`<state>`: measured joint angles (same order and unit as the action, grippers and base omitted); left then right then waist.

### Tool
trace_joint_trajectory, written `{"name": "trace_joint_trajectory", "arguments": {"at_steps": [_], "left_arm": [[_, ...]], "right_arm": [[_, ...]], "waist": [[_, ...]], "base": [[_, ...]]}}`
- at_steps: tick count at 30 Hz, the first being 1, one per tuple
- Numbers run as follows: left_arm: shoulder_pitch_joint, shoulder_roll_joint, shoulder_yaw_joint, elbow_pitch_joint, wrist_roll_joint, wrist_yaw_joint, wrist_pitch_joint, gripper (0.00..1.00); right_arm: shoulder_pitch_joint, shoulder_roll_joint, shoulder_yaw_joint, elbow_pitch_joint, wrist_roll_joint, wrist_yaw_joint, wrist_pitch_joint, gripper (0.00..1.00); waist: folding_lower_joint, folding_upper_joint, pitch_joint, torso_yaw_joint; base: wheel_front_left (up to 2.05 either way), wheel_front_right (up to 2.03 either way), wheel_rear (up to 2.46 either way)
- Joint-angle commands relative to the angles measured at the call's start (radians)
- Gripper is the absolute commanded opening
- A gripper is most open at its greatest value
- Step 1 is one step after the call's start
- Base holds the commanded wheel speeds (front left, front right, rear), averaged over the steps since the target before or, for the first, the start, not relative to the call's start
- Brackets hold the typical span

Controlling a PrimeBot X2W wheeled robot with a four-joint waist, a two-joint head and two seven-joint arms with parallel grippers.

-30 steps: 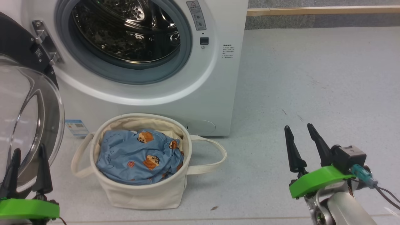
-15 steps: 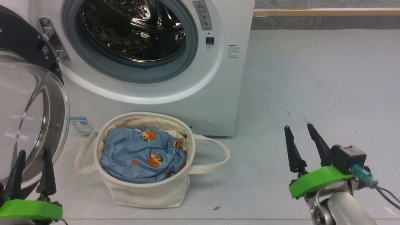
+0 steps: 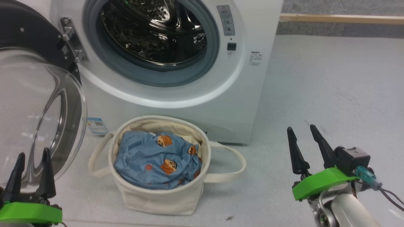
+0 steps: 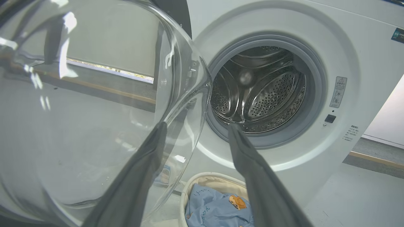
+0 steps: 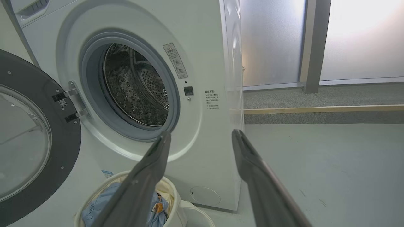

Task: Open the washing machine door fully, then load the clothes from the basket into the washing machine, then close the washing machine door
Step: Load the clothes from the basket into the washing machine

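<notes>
1. Take the washing machine door (image 3: pixel 38 104) as fully open: swung out left of the washing machine (image 3: pixel 246 94), drum (image 3: pixel 154 34) bare.
2. Find the clothes (image 3: pixel 157 160) heaped in the basket (image 3: pixel 164 198) on the floor (image 3: pixel 331 94), just before the machine.
3. Lower the right pincer (image 3: pixel 300 127), apart and empty, onto the heap's crown; pinch deep, clear of the strap handles (image 3: pixel 233 164).
4. Hold the left pincer (image 3: pixel 33 153), likewise apart, off the door.

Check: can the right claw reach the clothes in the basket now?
Probably yes: the right claw is open and empty, the clothes lie uppermost in the open-topped basket, and nothing stands between.
</notes>
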<state>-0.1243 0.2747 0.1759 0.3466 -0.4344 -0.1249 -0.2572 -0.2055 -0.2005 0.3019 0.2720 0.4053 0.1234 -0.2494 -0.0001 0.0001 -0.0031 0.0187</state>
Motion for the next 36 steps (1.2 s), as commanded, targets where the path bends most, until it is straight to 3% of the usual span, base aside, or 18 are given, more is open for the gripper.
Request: {"name": "trace_joint_trajectory", "arguments": {"at_steps": [1,18,36], "left_arm": [[-0.032,0.038,0.031,-0.030,0.000,-0.006,-0.005,1.00],[-0.036,0.042,0.007,-0.023,-0.011,-0.006,-0.005,1.00],[-0.052,0.027,-0.040,-0.022,-0.006,-0.006,-0.005,1.00]], "right_arm": [[-0.032,-0.010,0.009,-0.035,-0.006,0.007,-0.012,1.00],[-0.029,-0.005,0.006,-0.038,-0.009,0.007,-0.012,1.00],[-0.030,0.005,0.013,-0.034,-0.006,0.007,-0.012,1.00]], "waist": [[0.0001,-0.0001,0.000,0.000],[0.0001,-0.0001,0.007,0.001],[0.0001,-0.0001,0.015,0.006]], "base": [[1.32,-1.45,0.13],[1.95,-1.53,-0.42],[0.22,-0.22,0.00]]}}
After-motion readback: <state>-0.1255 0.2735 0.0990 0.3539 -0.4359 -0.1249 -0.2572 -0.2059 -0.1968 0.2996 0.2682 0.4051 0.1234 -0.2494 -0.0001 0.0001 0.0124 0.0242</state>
